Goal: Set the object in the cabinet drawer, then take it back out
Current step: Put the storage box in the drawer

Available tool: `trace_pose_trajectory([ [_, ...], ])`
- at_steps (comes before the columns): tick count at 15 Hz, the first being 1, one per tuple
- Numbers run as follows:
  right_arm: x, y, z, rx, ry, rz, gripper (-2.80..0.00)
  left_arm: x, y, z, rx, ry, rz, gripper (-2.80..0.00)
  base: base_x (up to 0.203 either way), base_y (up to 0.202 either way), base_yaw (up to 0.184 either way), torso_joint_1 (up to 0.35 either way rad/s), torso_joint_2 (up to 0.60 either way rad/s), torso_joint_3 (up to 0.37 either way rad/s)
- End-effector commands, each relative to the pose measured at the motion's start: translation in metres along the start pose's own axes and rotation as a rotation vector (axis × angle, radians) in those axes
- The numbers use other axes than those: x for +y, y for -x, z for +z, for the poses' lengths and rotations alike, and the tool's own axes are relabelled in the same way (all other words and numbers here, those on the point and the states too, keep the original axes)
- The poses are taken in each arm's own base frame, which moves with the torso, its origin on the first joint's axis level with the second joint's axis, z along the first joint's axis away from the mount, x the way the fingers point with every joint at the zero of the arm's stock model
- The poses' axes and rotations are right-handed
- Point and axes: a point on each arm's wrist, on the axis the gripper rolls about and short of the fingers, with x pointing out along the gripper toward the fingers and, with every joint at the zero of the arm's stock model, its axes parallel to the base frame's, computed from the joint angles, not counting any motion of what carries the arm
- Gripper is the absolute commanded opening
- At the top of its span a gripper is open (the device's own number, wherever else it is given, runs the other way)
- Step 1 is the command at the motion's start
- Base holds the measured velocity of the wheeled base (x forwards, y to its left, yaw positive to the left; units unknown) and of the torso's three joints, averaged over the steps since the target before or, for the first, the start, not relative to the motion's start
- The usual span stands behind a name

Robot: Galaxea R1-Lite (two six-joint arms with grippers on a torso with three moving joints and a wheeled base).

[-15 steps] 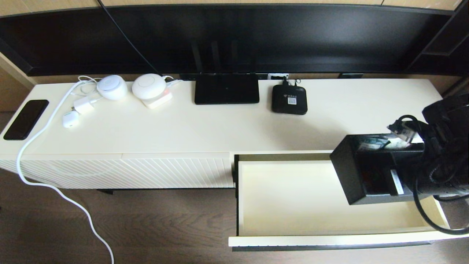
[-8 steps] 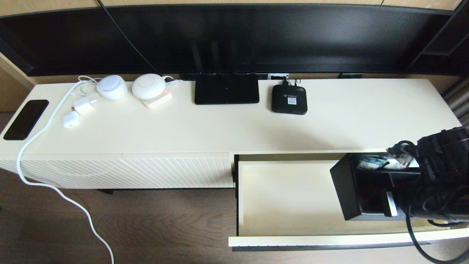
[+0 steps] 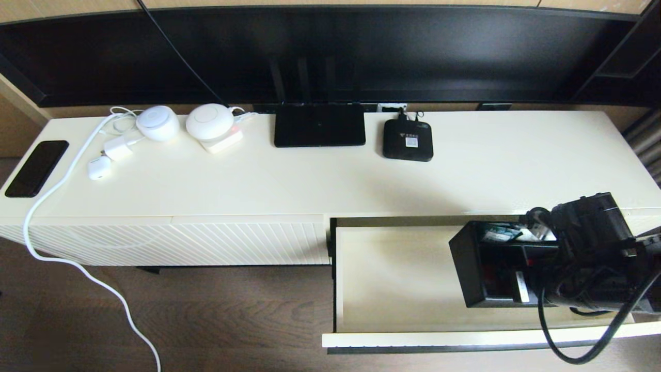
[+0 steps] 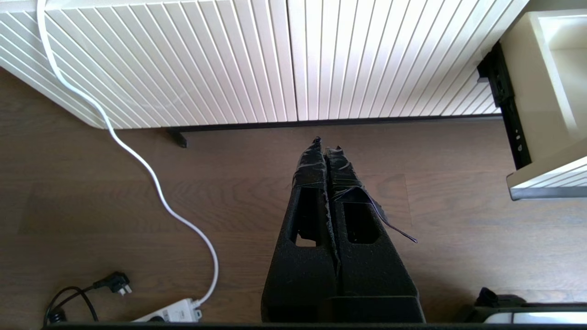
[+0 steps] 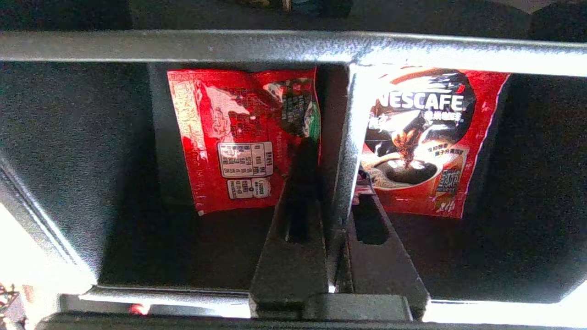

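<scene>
The object [image 3: 477,268], a black organizer box with red coffee packets [image 5: 229,137] in its square compartments, sits low inside the right part of the open cabinet drawer [image 3: 403,279]. I cannot tell whether it touches the drawer bottom. My right gripper [image 3: 532,281] reaches into it from the right. In the right wrist view the right gripper [image 5: 337,174] is shut on the thin divider [image 5: 341,128] between the two square compartments. My left gripper [image 4: 325,146] hangs shut and holds nothing, over the wooden floor in front of the cabinet.
On the cabinet top stand a flat black router [image 3: 319,125], a small set-top box [image 3: 407,140], white gadgets [image 3: 209,121] and a phone [image 3: 36,168]. A white cable [image 3: 77,268] trails down to a power strip [image 4: 169,314]. A ribbed panel [image 3: 206,243] is shut, left of the drawer.
My right gripper has carried the object down and a little left, from above the drawer's right end to low inside the drawer. Its grip has not changed.
</scene>
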Motion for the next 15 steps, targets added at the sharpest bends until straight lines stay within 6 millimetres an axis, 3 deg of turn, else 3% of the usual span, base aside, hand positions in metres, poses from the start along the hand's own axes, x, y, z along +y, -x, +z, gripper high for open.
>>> trace_pose_trajectory([
  [1,0.001,-0.014,-0.003,0.040,0.005,-0.010,-2.80,0.000,0.000,0.000,0.000,0.000,0.000,-2.80,0.000,0.000,0.000,0.000,0.00,0.000],
  [15,0.007,-0.073,-0.020,0.077,0.023,-0.019,-2.80,0.000,0.000,0.000,0.001,0.000,0.000,-2.80,0.000,0.000,0.000,0.000,0.00,0.000],
])
